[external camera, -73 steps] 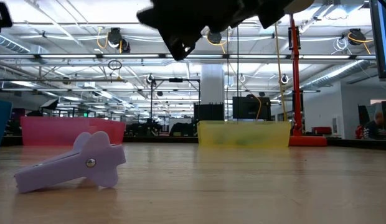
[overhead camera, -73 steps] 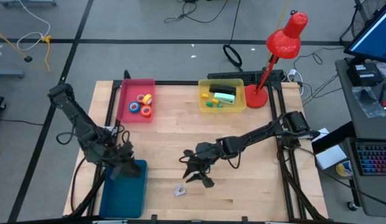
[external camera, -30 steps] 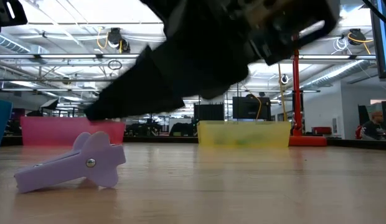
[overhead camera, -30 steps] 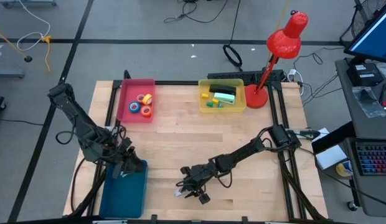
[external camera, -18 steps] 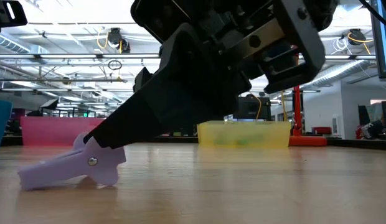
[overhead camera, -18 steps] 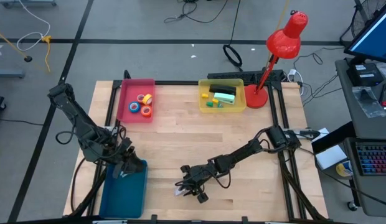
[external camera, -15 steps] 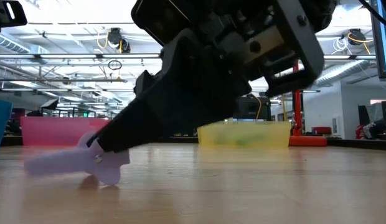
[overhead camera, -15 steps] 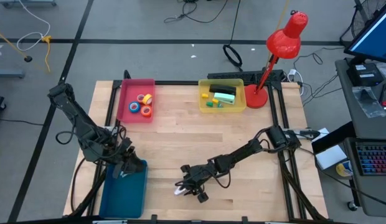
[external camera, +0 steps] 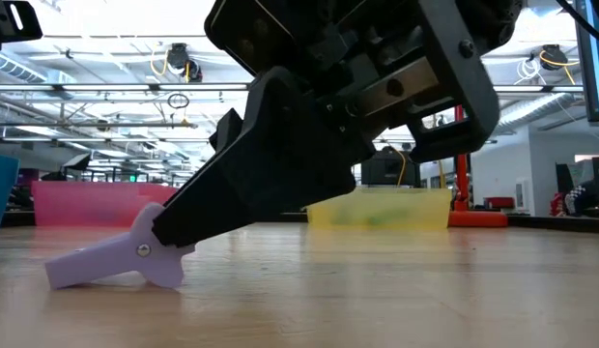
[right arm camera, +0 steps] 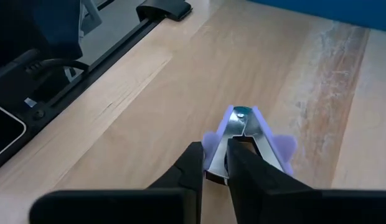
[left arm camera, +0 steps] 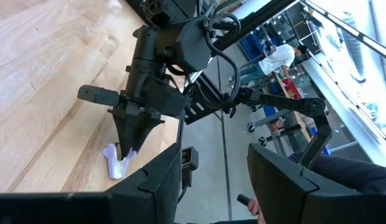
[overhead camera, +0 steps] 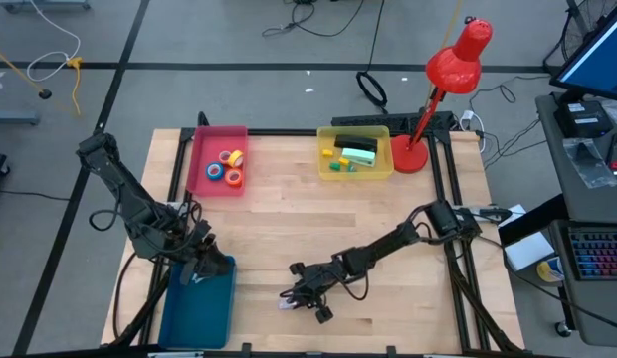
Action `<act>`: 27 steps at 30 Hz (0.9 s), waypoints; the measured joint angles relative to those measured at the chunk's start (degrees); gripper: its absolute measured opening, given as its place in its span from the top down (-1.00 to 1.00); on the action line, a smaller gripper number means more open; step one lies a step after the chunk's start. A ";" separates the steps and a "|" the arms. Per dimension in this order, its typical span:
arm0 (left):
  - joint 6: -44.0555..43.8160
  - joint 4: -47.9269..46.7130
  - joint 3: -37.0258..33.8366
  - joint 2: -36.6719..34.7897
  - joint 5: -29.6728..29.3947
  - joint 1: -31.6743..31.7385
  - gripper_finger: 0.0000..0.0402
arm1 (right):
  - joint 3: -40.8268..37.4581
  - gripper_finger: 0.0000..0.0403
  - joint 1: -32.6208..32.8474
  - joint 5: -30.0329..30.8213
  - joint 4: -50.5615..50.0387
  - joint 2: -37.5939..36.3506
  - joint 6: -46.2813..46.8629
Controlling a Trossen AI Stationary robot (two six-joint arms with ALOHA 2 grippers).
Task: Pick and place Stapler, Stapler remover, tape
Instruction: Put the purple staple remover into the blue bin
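A lilac staple remover (external camera: 106, 263) lies on the wood table near its front edge; it also shows in the high view (overhead camera: 285, 303) and the left wrist view (left arm camera: 117, 163). My right gripper (right arm camera: 216, 163) is down on it and shut on it. My left gripper (overhead camera: 201, 267) is open and empty, above the far end of the blue tray (overhead camera: 194, 313). Several small tape rolls (overhead camera: 230, 167) lie in the pink tray (overhead camera: 201, 149). A green-and-white object (overhead camera: 359, 152) lies in the yellow bin (overhead camera: 383, 164). I cannot tell which thing is the stapler. My right gripper pinches one lilac-and-metal arm of the staple remover, at its wing (right arm camera: 213, 144), between its two fingers (right arm camera: 192, 167). The fingers slant down from the table's right. The remover stays on the table, tilted, its long end (external camera: 56, 275) and lower wing (external camera: 164, 280) on the wood.
A red desk lamp (overhead camera: 440, 85) stands at the far right corner. Tiny green and yellow blocks (overhead camera: 335, 162) lie in the yellow bin. Bare wood lies between the trays and the remover. A person (left arm camera: 277, 57) stands in the room beyond the table.
My right gripper has come down onto the remover's winged end and taken hold of it. The remover has rocked, its long end lifting briefly, and now lies tilted a little farther toward the table's right. My left arm has kept still.
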 joint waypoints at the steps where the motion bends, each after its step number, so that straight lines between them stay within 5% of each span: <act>1: 0.00 -0.01 0.00 0.00 0.00 0.00 0.08 | 0.00 0.81 -0.06 0.00 -0.02 0.00 0.01; 27: 0.57 0.03 0.00 0.00 0.45 0.00 0.08 | -0.07 0.81 -3.64 1.06 3.54 -4.03 5.35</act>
